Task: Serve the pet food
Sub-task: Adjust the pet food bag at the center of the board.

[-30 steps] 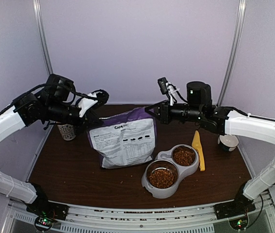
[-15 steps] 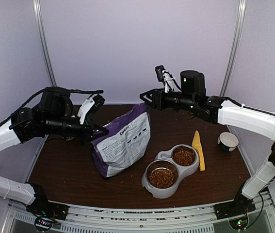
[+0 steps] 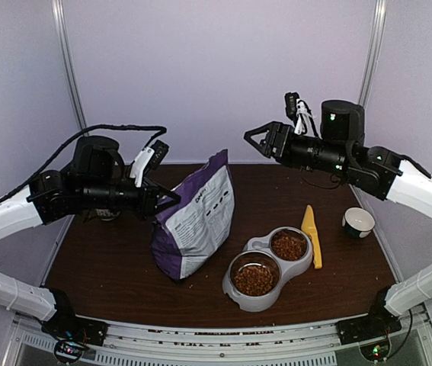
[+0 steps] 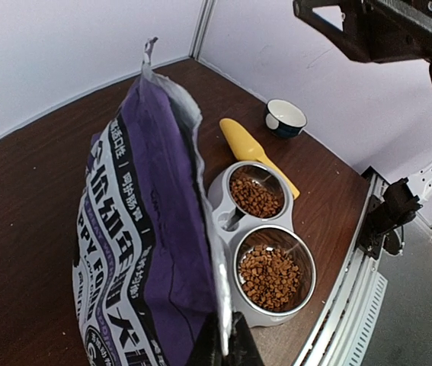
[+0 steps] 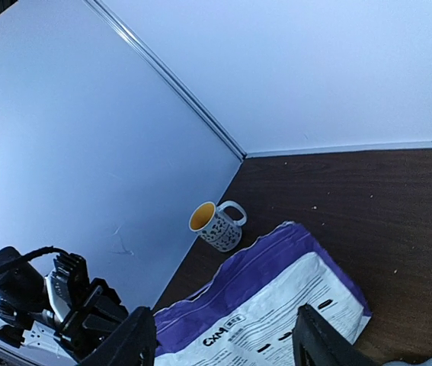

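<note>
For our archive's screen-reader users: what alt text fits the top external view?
The left gripper pinches the edge of an upright purple pet food bag on a dark table; the right gripper hangs open in the air nearby. A grey double bowl of kibble and a yellow scoop lie to the right.

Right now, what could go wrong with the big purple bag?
1. Only the left tool pinches the bag, by one edge. The right tool is open and apart from it, so the bag might slump or tip over.
2. The double bowl of pet food sits right beside the bag. If the bag falls that way, it could bump the bowl and scatter the food.
</note>
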Action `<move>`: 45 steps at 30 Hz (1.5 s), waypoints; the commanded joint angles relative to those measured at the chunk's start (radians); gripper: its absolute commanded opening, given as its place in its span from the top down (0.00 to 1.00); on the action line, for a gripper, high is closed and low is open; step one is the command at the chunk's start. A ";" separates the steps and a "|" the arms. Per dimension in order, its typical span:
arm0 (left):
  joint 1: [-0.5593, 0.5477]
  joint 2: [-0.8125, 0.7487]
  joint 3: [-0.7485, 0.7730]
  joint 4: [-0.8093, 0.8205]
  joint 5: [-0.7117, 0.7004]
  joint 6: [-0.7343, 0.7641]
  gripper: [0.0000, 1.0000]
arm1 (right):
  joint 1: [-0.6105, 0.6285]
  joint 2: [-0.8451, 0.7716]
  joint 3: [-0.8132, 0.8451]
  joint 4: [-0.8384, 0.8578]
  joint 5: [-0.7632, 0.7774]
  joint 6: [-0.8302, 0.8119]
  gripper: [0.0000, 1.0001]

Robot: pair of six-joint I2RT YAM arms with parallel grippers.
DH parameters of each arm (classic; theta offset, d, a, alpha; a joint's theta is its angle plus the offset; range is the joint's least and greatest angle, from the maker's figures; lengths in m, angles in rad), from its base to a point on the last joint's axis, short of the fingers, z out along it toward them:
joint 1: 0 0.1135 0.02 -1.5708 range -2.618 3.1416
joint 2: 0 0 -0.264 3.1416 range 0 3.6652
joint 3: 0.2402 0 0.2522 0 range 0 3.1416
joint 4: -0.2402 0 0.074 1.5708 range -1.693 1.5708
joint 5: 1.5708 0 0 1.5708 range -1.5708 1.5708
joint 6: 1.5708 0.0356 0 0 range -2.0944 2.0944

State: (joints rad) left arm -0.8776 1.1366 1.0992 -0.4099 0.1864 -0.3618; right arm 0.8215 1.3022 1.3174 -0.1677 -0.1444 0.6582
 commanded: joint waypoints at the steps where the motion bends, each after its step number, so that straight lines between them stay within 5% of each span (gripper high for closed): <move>1: -0.014 0.005 0.037 0.316 0.053 -0.007 1.00 | 0.077 0.039 -0.002 -0.108 0.117 0.134 0.39; 10: -0.036 0.066 0.036 0.342 0.077 0.004 1.00 | 0.127 0.175 0.106 -0.204 0.120 0.205 0.40; 24: -0.057 0.144 0.070 0.345 0.125 0.034 1.00 | 0.134 0.171 0.138 -0.225 0.225 0.209 0.39; 31: -0.069 0.168 0.081 0.341 0.124 0.042 1.00 | 0.135 0.260 0.235 -0.388 0.255 0.162 0.54; 45: -0.105 0.212 0.108 0.336 0.133 0.132 1.00 | 0.135 0.350 0.306 -0.458 0.219 0.131 0.65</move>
State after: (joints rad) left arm -0.9688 1.3476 1.1542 -0.2329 0.2974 -0.2966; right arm 0.9497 1.6115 1.5852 -0.5682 0.0895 0.8158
